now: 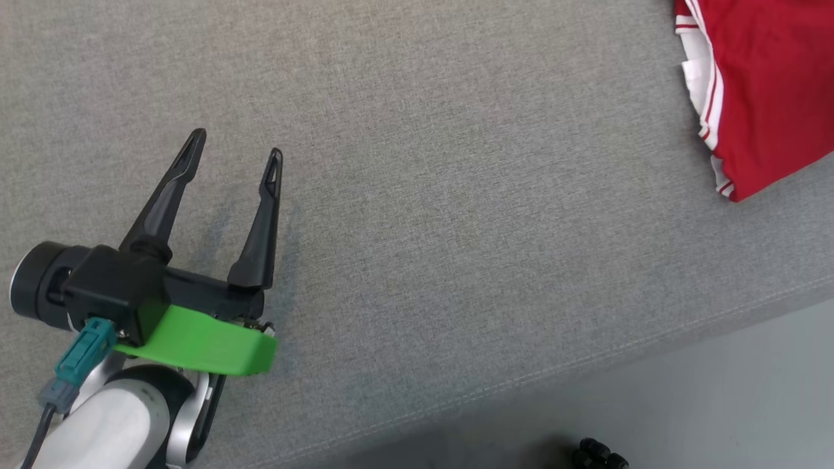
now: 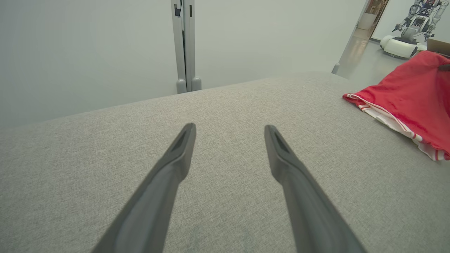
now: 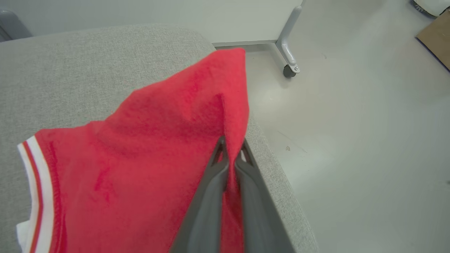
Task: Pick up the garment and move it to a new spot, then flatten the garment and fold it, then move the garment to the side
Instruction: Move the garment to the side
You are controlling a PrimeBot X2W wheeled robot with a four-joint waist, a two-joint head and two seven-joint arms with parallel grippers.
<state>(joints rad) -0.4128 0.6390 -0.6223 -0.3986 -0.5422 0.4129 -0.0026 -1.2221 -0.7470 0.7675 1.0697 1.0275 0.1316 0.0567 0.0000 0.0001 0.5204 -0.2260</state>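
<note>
The grey padded surface [image 1: 417, 195] carries the red garment [image 1: 762, 91] at its right corner, near the edge. Judged light, soft and limp, it sags unless taken by a fold or the striped hem. The right gripper [image 3: 230, 154] pinches a raised fold; the left gripper [image 1: 238, 143] stands spread and empty, well apart.

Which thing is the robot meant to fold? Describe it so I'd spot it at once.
Start with the wide grey fabric-covered surface in front of the robot. At its right end, near the edge, lies the garment, one fold pinched in the right gripper. It is the one bright red thing there, trimmed with white and red stripes.
</note>
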